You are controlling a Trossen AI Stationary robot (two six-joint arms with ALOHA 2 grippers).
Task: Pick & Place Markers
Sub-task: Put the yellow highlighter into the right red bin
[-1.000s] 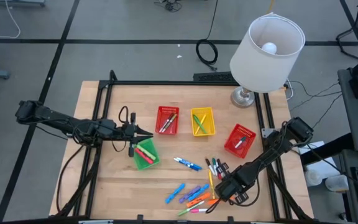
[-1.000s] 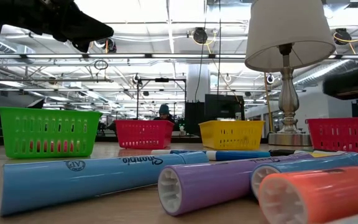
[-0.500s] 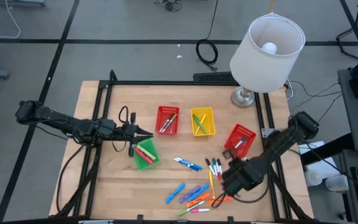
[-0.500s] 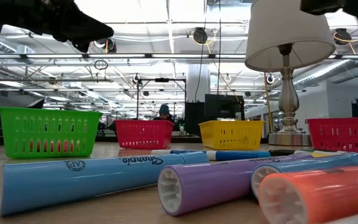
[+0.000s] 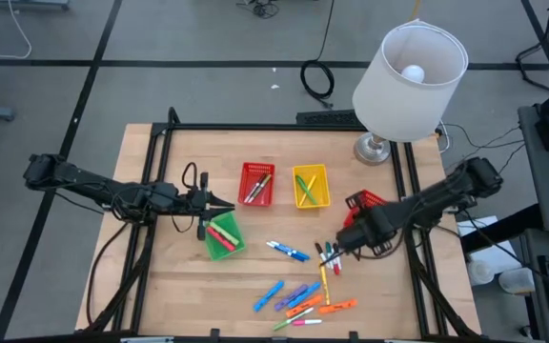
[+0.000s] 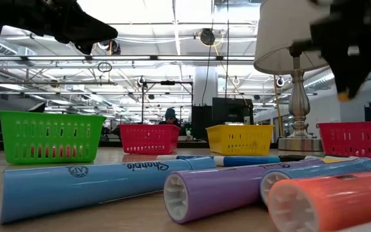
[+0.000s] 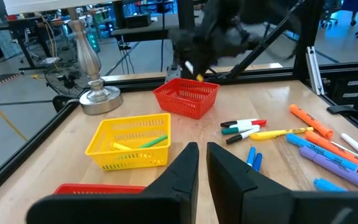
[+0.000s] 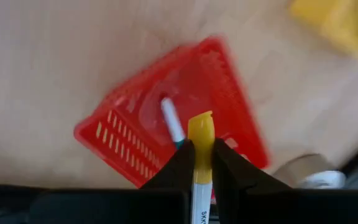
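- Yellow marker (image 8: 199,158) is pinched upright in the right gripper (image 8: 197,163) above the right-hand red basket (image 8: 229,106), probably for dropping.
- One marker lies inside it already.
- Loose markers (image 5: 305,293) remain on the table (image 5: 160,286).
- Left gripper (image 5: 219,204), nearly closed and empty, waits by the green basket (image 5: 229,247).

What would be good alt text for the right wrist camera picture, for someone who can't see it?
The right claw is shut on a yellow-capped marker, held above a tilted red basket on the wooden table. One white marker already lies inside the basket.
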